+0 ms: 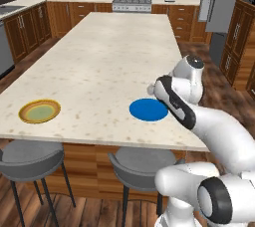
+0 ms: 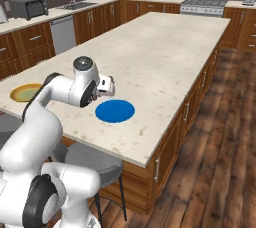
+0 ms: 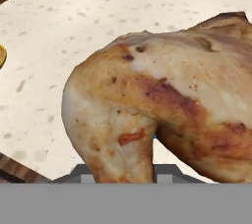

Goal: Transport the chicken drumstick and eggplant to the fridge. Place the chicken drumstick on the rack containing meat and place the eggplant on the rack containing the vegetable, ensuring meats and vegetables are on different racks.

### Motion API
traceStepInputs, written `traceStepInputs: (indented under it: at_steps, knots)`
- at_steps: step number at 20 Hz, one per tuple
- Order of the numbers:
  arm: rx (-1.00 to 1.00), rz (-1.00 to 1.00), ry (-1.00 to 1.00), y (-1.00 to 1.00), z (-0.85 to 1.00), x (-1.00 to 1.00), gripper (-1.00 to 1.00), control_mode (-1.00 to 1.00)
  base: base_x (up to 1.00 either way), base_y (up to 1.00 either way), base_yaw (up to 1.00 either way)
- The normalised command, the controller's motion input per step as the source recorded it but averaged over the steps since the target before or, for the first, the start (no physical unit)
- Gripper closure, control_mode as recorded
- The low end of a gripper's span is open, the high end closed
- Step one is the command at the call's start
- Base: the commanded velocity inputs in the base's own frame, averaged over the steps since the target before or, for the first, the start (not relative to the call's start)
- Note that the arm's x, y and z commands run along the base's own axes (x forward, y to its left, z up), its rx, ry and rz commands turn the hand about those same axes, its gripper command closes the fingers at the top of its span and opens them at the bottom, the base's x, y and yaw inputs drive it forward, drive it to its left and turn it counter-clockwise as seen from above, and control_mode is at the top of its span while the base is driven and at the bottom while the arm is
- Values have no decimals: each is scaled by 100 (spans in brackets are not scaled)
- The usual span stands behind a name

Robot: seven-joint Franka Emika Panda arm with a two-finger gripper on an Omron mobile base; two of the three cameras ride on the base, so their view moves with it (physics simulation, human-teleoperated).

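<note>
Filling most of the hand view, the chicken drumstick (image 3: 157, 105) is seen at very close range, golden-brown with paler patches, its lower part reaching down to the bottom edge where the finger tips rise; the tips themselves show on each side of the meat, but the state of the fingers cannot be told with certainty from the pictures — the drumstick sits directly against the hand, and a grip on it is likely but not confirmed. A sliver of blue is visible beneath the drumstick in that view. In both base views the gripper (image 1: 152, 90) is positioned low over the island counter (image 1: 99, 56), just beside the far edge of the blue plate (image 1: 148, 109), with the arm bent sharply down toward it. A second plate, yellow-rimmed with a green centre (image 1: 40, 111), lies well apart to the left near the counter's front edge. Two grey stools (image 1: 30, 159) are tucked under the front overhang. The fridge (image 1: 221, 2) is seen at the upper right of the left base view — grey, metallic, beyond the far corner of the island. A stove (image 1: 132, 5) stands against the back wall.
</note>
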Motion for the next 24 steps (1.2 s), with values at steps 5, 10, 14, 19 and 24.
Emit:
traceStepInputs:
  at_steps: [5, 10, 14, 19, 24]
  knots:
    - [-1, 8, -5, -12, 100, -98, 100, -100, 0, 0, 0]
    - [0, 1, -1, -9, 97, -89, 100, -100, 0, 0, 0]
    - [0, 0, -9, -1, 78, -81, 100, -100, 0, 0, 0]
    - [0, -1, -18, 0, 50, -77, 100, -100, 0, 0, 0]
    - [-1, -2, -9, -14, 5, -53, 100, 100, -37, -28, -8]
